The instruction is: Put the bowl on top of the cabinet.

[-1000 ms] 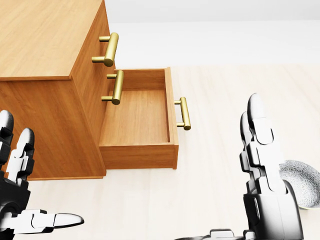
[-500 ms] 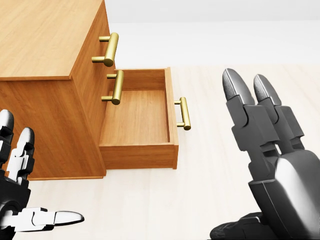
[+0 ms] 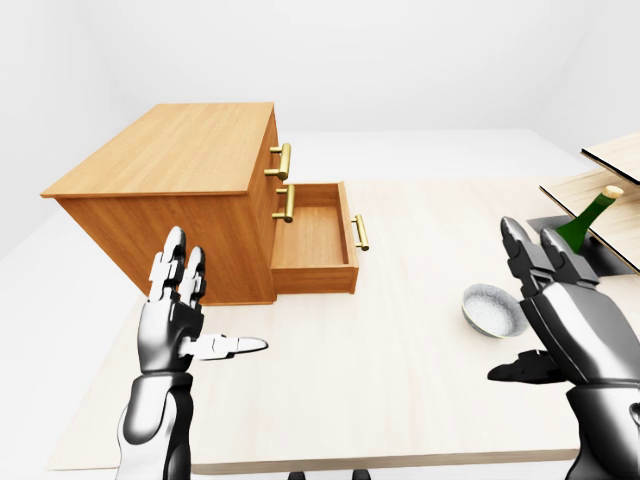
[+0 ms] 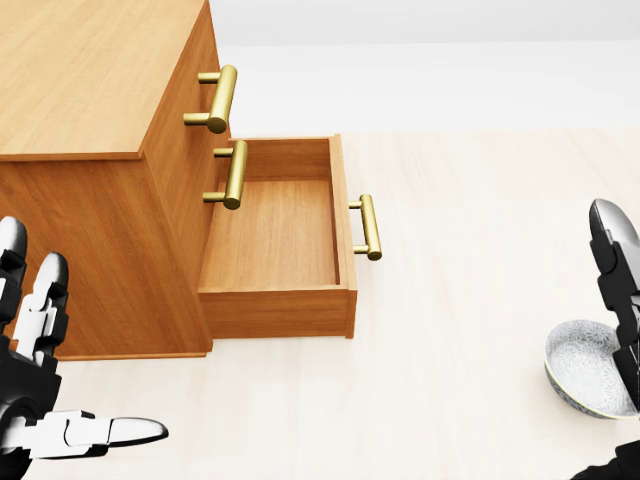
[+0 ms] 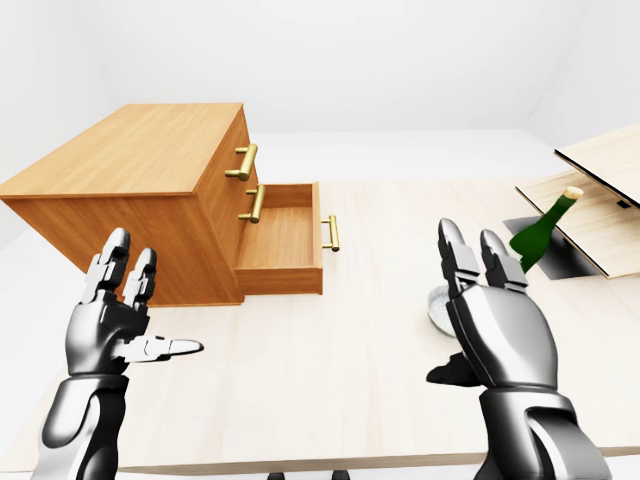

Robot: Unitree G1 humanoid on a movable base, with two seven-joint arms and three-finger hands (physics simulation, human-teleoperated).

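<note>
Evidently reaching for the bowl (image 3: 492, 309) with right hand (image 3: 572, 322) spread open, empty, beside it; next, gripping rim, lifting onto cabinet (image 3: 175, 150).

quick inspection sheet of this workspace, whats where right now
surface: light wooden table, mostly bare
job's things: bowl upright on the table at the left-eye view's right, apart from the cabinet; nothing lies on the cabinet top; its lower drawer is pulled open and looks empty
clutter: green bottle leaning by slanted wooden panels at the right edge
grippers: left robot hand open, raised beside the cabinet, holding nothing; right robot hand open, fingers up, just right of the bowl, not gripping it
cables: nothing seen
surroundings: plain white walls and floor
</note>
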